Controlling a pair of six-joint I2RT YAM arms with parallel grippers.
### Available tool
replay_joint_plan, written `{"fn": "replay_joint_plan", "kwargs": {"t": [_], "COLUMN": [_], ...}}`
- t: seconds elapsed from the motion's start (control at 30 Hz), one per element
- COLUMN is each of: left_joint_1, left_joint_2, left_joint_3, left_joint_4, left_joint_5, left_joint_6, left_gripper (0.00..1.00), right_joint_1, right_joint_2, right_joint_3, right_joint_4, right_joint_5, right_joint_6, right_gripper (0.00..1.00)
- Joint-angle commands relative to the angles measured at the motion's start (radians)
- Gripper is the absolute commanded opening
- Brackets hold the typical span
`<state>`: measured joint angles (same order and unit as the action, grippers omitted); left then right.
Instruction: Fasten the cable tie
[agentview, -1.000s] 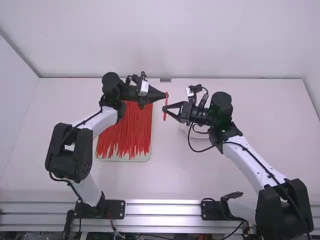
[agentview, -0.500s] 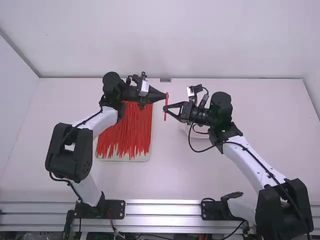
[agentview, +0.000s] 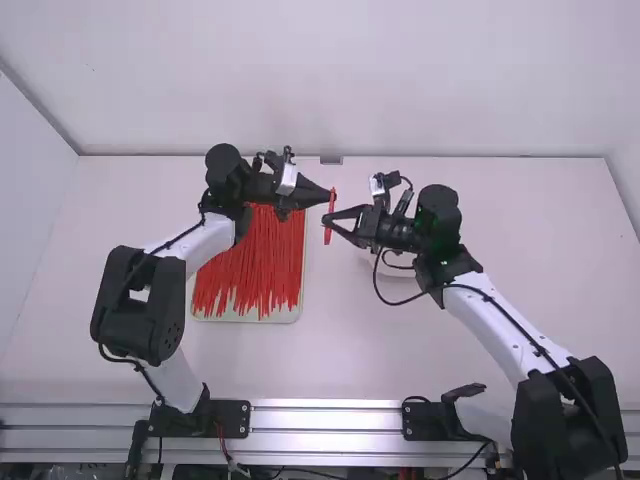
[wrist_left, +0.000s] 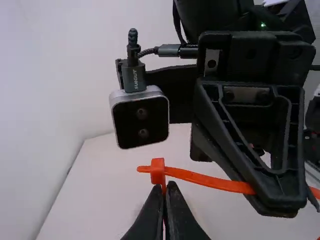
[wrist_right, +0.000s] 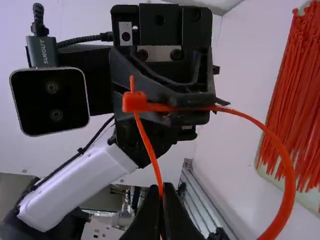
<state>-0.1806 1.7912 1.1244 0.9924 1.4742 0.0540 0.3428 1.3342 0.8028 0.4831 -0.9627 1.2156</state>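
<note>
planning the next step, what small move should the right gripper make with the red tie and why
Probably feed the tail a little farther through the head. The right gripper is shut on the tail just short of the head, only a short tip seems to poke past it, the loop is wide, and the left gripper, shut beside the head, steadies the cable tie.

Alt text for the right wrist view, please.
The right gripper pinches the strap of a red cable tie whose head is held at the left gripper opposite; the strap bows out in a loop. A pile of red ties lies beyond.
</note>
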Motion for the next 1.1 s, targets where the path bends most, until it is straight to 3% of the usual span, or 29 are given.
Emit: {"fn": "replay_joint_plan", "kwargs": {"t": [0.0,0.23,0.43,0.63,1.07], "left_joint_1": [-0.003,-0.003,-0.003,-0.003,-0.032], "left_joint_2": [0.001,0.001,0.001,0.001,0.001], "left_joint_3": [-0.013,-0.013,-0.013,-0.013,-0.013], "left_joint_4": [0.006,0.010,0.010,0.046,0.171], "left_joint_5": [0.037,0.037,0.044,0.086,0.078], "left_joint_6": [0.022,0.022,0.023,0.014,-0.084], "left_gripper": [0.02,0.02,0.02,0.02,0.02], "right_joint_1": [-0.002,-0.001,-0.031,-0.071,-0.074], "right_joint_2": [0.001,0.001,0.001,0.001,0.001], "right_joint_3": [0.001,0.001,0.001,0.001,0.001], "right_joint_4": [0.008,0.023,0.150,0.117,0.113], "right_joint_5": [0.009,0.019,0.017,0.008,-0.001], "right_joint_6": [0.056,0.121,0.201,0.210,0.164], "right_gripper": [0.00,0.00,0.00,0.00,0.00]}}
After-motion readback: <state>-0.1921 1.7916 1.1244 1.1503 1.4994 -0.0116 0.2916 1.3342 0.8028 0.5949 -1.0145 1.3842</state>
